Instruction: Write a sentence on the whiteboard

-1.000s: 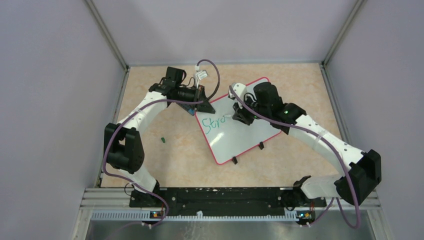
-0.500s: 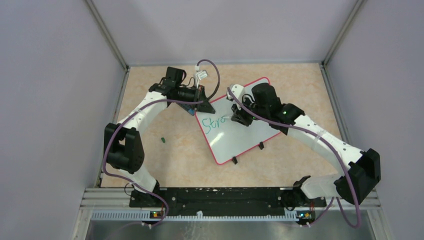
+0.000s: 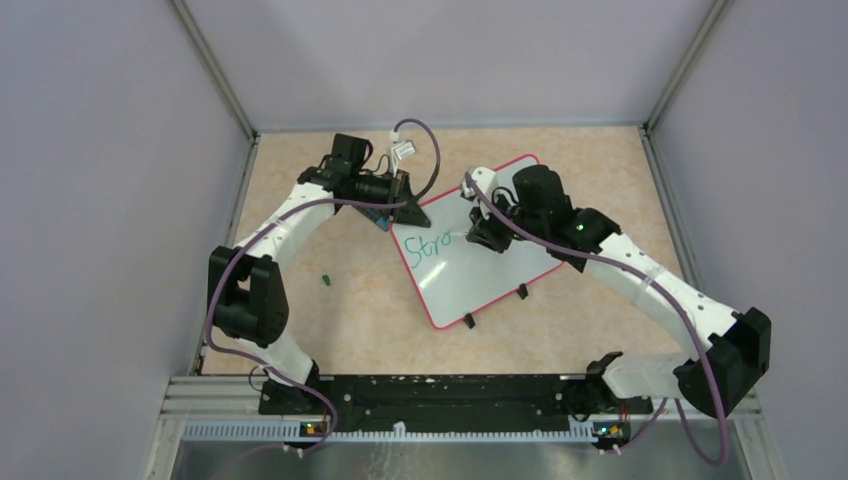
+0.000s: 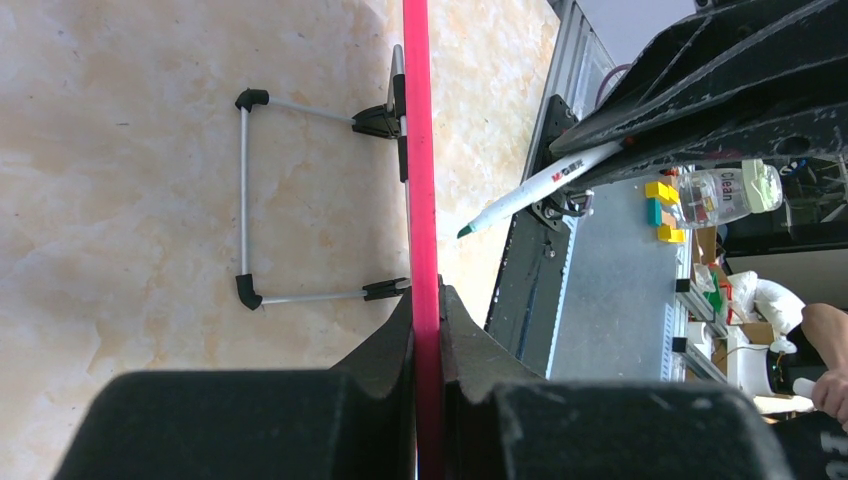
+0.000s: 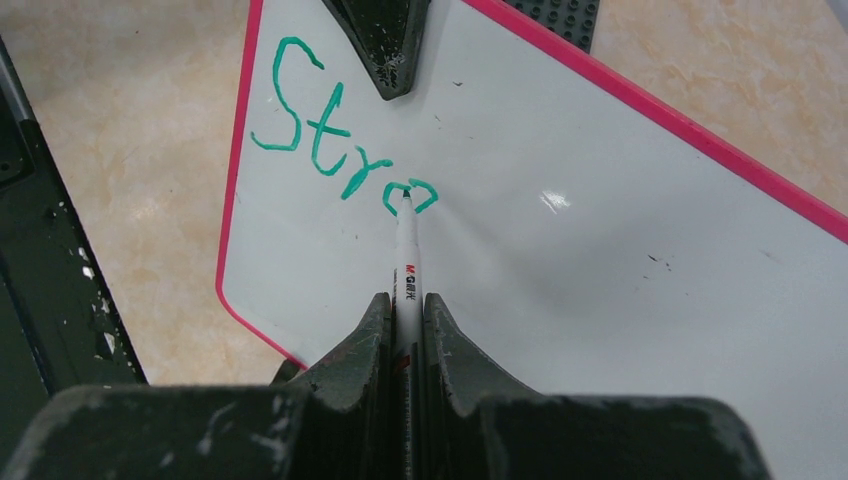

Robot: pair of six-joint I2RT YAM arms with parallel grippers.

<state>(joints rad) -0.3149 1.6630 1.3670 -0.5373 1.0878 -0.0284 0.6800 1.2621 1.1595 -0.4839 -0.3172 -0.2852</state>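
- A small green piece (image 3: 326,279), perhaps a pen cap, lies on the desk (image 3: 340,320) left of the whiteboard (image 3: 480,270).
- The whiteboard stands mid-desk on black feet, turned askew.
- Right jaws pinch a white marker (image 5: 407,262), its tip touching the green "Stro" lettering (image 5: 330,150).
- Left jaws clamp the whiteboard's red rim at its far left corner.

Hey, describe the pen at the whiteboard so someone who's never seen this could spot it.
On the tan table sits a red-rimmed whiteboard. Over it the right gripper pinches a slim white marker, its tip at the last green letter. Nothing else there is a thin white stick with a green tip.
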